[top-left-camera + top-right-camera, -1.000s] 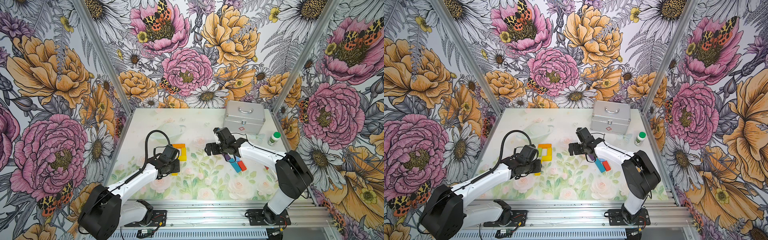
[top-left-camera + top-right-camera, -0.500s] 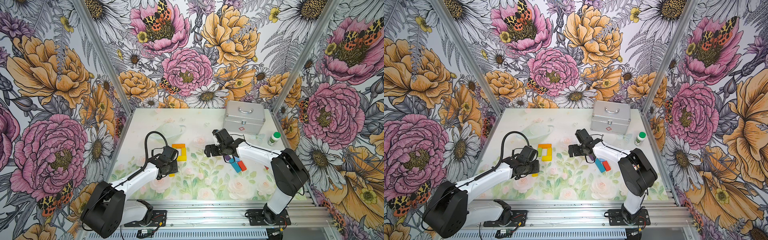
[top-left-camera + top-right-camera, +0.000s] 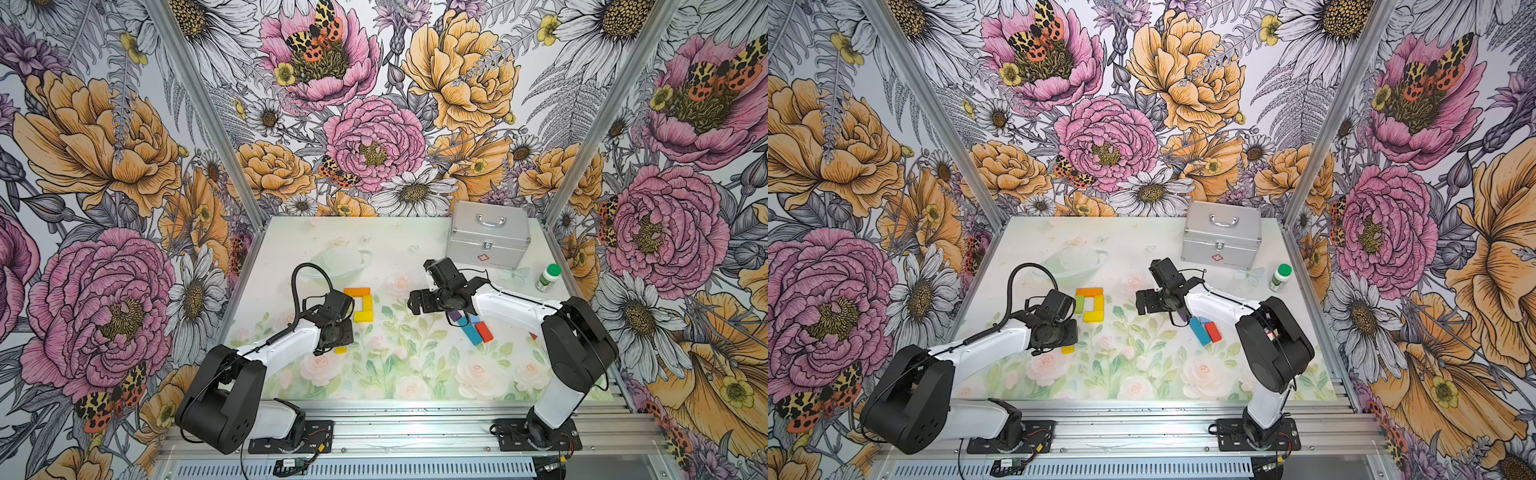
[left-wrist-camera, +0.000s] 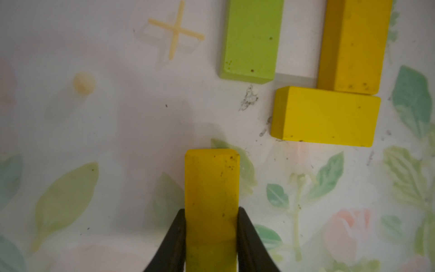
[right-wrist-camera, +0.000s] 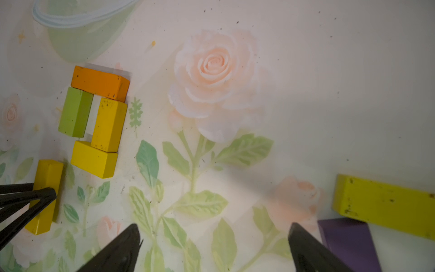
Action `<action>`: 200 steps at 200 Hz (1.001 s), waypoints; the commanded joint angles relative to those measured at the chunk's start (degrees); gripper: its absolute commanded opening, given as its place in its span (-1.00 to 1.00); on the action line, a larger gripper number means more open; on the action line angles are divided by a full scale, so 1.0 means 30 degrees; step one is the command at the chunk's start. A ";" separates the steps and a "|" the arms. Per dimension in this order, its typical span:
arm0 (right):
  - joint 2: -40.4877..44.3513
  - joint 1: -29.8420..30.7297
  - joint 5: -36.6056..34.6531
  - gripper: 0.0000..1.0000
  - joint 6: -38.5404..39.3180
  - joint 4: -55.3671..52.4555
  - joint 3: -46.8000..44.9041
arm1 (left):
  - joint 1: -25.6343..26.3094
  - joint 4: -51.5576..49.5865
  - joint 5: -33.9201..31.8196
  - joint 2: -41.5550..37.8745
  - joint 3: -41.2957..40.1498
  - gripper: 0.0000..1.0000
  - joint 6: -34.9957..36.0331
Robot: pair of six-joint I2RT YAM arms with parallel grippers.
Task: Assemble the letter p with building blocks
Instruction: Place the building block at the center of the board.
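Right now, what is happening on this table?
The left hand grips a yellow block close to a half-built P: an orange block, a green block and two more yellow blocks forming its loop. The right hand is open, holding nothing, near a purple block.

Both your top views look from high over the front rail (image 3: 395, 432), down and back across the whole table (image 3: 415, 245). Your left wrist camera sits close over it, looking past its fingers (image 4: 176, 240) along the gripped yellow block (image 4: 211, 188). Your right wrist camera looks from farther back, and both wrist views share the green block (image 5: 75, 113).
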State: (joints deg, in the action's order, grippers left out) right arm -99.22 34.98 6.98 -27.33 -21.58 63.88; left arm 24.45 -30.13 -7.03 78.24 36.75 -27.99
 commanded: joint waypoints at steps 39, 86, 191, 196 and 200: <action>-0.0583 0.0235 0.0045 0.99 -0.0118 0.0100 0.0680 | -0.0444 0.0816 0.0742 0.0423 0.0636 -0.89 0.0591; -0.0821 0.0234 0.0089 0.99 -0.0030 0.0104 0.0754 | -0.0445 0.0877 0.1024 0.1470 0.1353 -0.86 0.0994; -0.1351 0.0234 0.0250 0.99 0.0117 0.0083 0.0900 | -0.0502 0.1092 0.0995 0.2719 0.2071 -0.64 0.1448; -0.1351 0.0234 0.0265 0.99 0.0117 0.0105 0.0901 | -0.0503 0.1091 0.0969 0.2767 0.2061 -0.62 0.1448; -0.1351 0.0238 0.0251 0.99 0.0117 0.0105 0.0914 | -0.0503 0.1123 0.0964 0.2798 0.2076 -0.61 0.1459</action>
State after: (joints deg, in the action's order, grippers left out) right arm -102.74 35.33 7.42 -27.31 -21.58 64.79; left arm 23.70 -28.03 -5.10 85.65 42.11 -24.91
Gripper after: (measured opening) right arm 0.994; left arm 0.316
